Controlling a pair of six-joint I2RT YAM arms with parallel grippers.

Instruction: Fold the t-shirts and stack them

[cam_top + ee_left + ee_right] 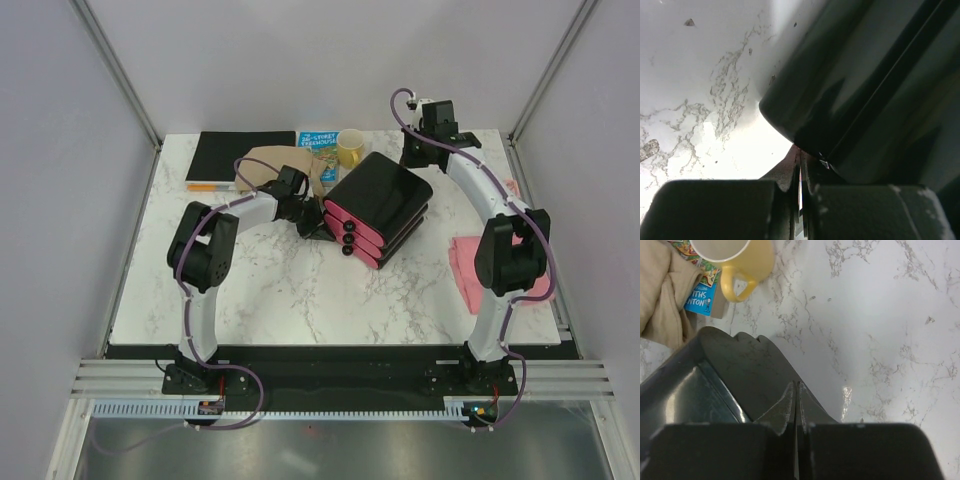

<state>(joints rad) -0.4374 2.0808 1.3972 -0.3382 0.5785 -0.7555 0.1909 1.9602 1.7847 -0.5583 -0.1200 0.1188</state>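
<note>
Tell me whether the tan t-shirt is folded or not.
Not folded. The tan t-shirt lies in a rumpled heap beside the black notebook; the right wrist view shows loose, bunched folds.

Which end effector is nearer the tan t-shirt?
Left: left end effector is close in front of the tan t-shirt, at the drawer box; right end effector is past the mug.

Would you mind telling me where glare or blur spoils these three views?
Left wrist view: the table is blown out white, and the drawer box is dark and blurred. Right wrist view: sharp, with one small glare spot on the table. Top view: even, soft light.
</note>
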